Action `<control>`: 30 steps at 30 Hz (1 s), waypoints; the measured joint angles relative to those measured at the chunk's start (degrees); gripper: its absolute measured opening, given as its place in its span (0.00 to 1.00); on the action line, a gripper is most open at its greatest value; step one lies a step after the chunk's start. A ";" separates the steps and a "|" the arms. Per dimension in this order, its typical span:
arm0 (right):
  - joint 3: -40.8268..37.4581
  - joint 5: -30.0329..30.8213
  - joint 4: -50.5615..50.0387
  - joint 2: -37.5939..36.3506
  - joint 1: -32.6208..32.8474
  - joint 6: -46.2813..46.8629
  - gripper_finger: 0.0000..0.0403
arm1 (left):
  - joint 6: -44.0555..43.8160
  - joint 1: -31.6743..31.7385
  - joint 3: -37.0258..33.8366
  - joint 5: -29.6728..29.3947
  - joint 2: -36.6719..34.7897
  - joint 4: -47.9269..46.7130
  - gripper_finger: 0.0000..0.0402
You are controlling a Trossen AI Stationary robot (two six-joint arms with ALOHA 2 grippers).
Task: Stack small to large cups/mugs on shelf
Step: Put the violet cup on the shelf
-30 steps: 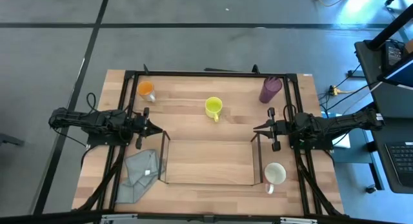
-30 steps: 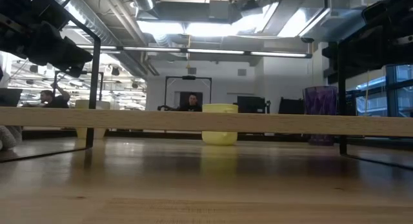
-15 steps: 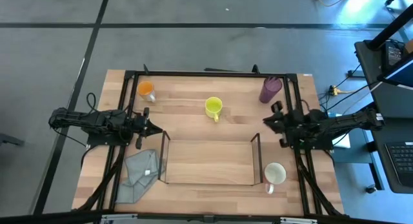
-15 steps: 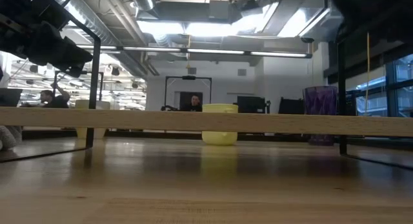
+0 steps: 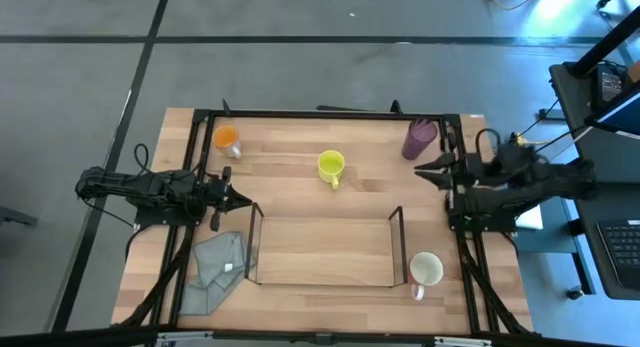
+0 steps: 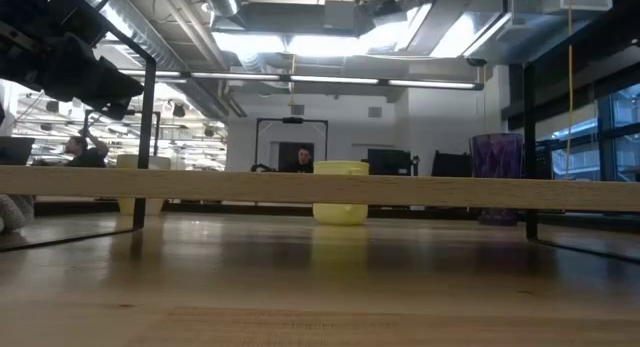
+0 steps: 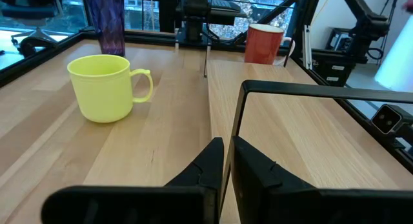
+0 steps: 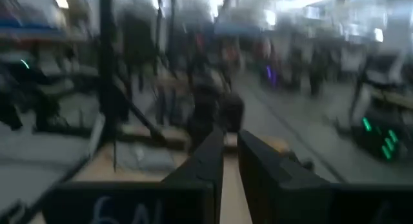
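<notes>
The yellow mug (image 5: 331,167) stands upright at the table's far middle and shows in the left wrist view (image 7: 106,87). The orange cup (image 5: 227,139) stands at the far left, the purple tumbler (image 5: 418,139) at the far right, and the white mug (image 5: 426,269) near the right front. The wooden shelf (image 5: 325,249) stands in the middle with nothing in it. My left gripper (image 5: 238,199) is shut and empty by the shelf's left end. My right gripper (image 5: 425,172) is slightly open and empty, raised above the table just near of the purple tumbler.
A crumpled grey cloth (image 5: 218,267) lies left of the shelf near the front. A black frame (image 5: 330,114) runs along the table's far and side edges. Bare wood lies between the shelf and the yellow mug.
My right gripper has risen higher by the shelf's right end and gone toward the far edge, toward the purple tumbler, turning as it went. Its arm has left the low view upward. The cups and the shelf have stayed put.
</notes>
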 joint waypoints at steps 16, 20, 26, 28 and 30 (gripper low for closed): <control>25.72 12.11 -23.75 9.40 -0.02 36.78 0.12 | -0.01 0.01 0.00 0.00 -0.01 -0.01 0.06; 26.90 11.70 -19.98 9.42 -0.02 39.71 0.12 | 0.00 0.02 0.00 -0.02 -0.01 0.00 0.06; 27.64 11.75 -14.87 9.35 -0.04 39.26 0.12 | 0.00 0.02 0.00 -0.02 0.00 0.00 0.06; 27.62 11.82 -13.45 9.43 -0.03 38.27 0.12 | 0.00 0.02 0.00 0.00 -0.01 -0.02 0.06; 27.65 11.82 -11.85 9.64 -0.04 37.34 0.12 | 0.00 0.00 0.00 0.00 -0.02 -0.02 0.06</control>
